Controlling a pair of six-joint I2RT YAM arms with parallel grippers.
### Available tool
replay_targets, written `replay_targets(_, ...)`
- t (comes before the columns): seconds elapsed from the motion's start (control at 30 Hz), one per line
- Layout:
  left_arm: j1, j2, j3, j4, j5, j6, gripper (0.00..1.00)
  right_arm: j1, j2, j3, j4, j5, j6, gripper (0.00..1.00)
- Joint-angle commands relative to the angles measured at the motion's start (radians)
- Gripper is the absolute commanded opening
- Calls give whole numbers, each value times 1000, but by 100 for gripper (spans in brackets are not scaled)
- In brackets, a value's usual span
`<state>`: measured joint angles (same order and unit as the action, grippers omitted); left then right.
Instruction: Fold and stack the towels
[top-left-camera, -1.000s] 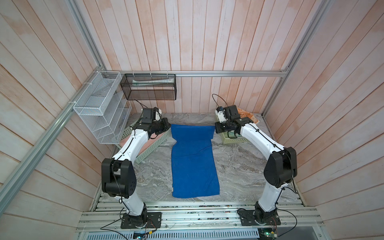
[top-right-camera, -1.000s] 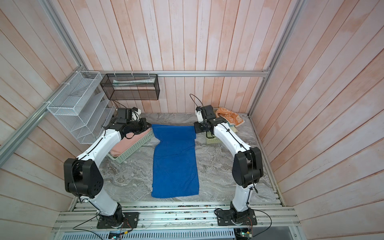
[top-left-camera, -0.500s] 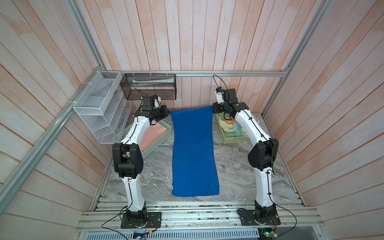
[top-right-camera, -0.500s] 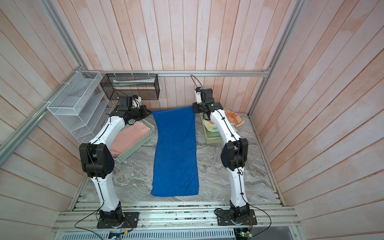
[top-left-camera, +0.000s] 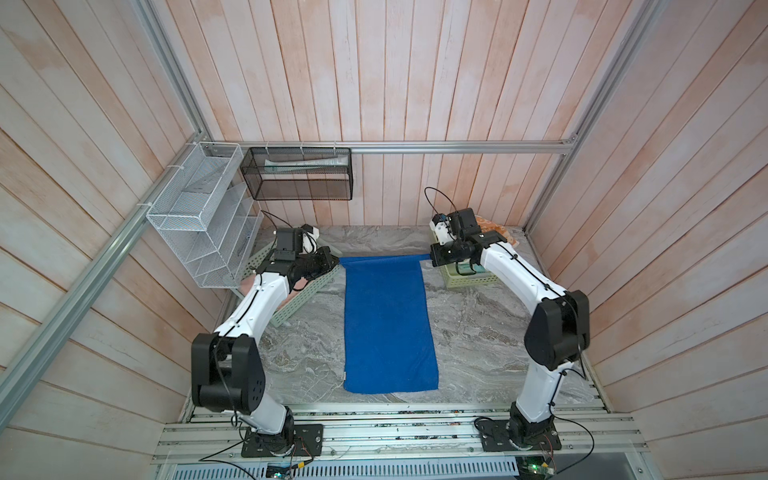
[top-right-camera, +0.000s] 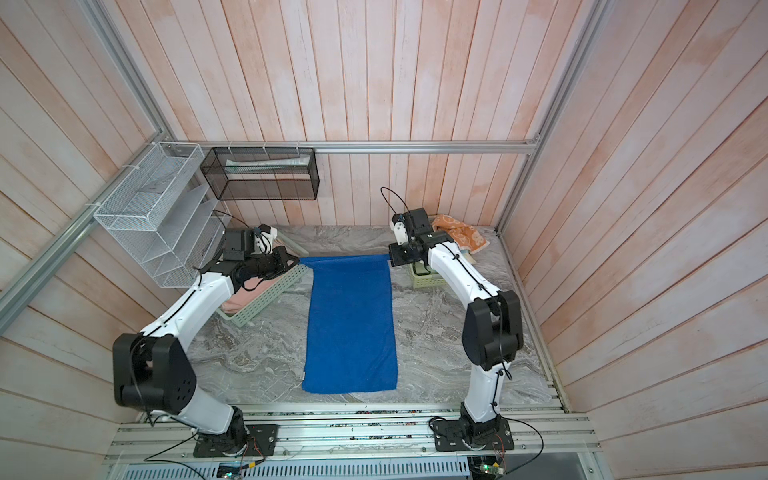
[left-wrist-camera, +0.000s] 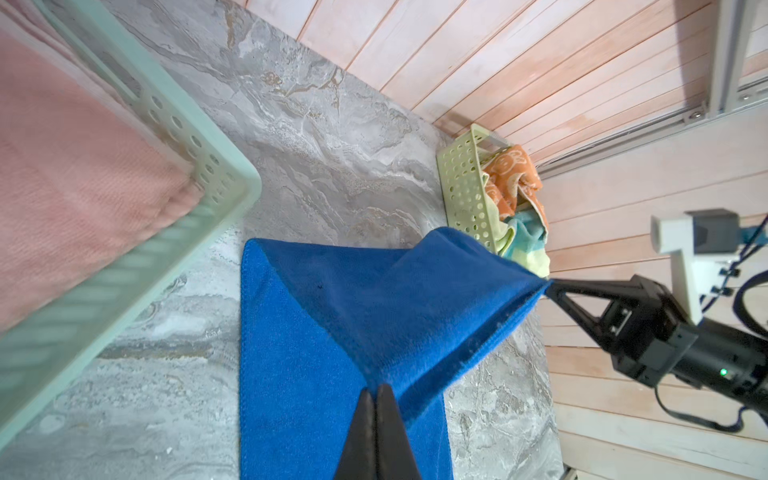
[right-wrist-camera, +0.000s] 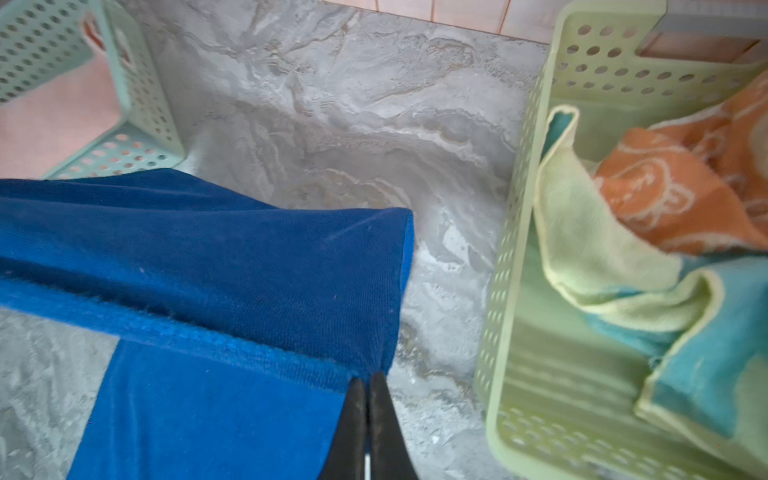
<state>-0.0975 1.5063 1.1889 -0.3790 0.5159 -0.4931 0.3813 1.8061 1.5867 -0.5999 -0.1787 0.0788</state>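
Observation:
A royal blue towel (top-left-camera: 388, 328) lies lengthwise down the middle of the marble table in both top views. Its far edge is lifted and stretched between my two grippers. My left gripper (top-left-camera: 337, 260) is shut on the far left corner (left-wrist-camera: 376, 390). At the far right corner (right-wrist-camera: 368, 380), my right gripper (top-left-camera: 428, 257) is shut too. A pink towel (top-right-camera: 249, 296) lies in the mint basket (top-left-camera: 309, 293) under my left arm. The orange towel (top-right-camera: 461, 236) and the pale yellow and teal towel (right-wrist-camera: 602, 257) lie crumpled in the yellow-green basket (right-wrist-camera: 511, 291).
A white wire rack (top-left-camera: 199, 232) and a black mesh basket (top-left-camera: 297, 174) hang on the back left walls. Wooden walls close in three sides. The metal rail (top-left-camera: 374, 419) with both arm bases runs along the front edge.
Half a second ago both grippers held the blue towel's far edge high near the back wall. They have since come down and forward with it, to about where they were a second ago.

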Motion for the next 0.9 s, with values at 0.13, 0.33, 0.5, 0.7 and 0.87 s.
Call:
replay_targets(0.13,-87,-264,-444,74,-56,-157,0,49,-266,-556,201,-48,175,0)
replay_targets(0.33,-121,-287,-694,206,-47,-244,0,112,-248,-721,296,-78,231,0)
replay_targets(0.5,-121,-200,-728,265,-51,-240,0,124,-175,-736,351,-104,247,0)
replay_targets(0.7,-120,-78,-685,329,-68,-231,0,112,-65,-637,328,-50,180,0)
replay_targets(0.87,-92,79,-536,336,-69,-174,0,59,51,-476,281,-34,113,0)
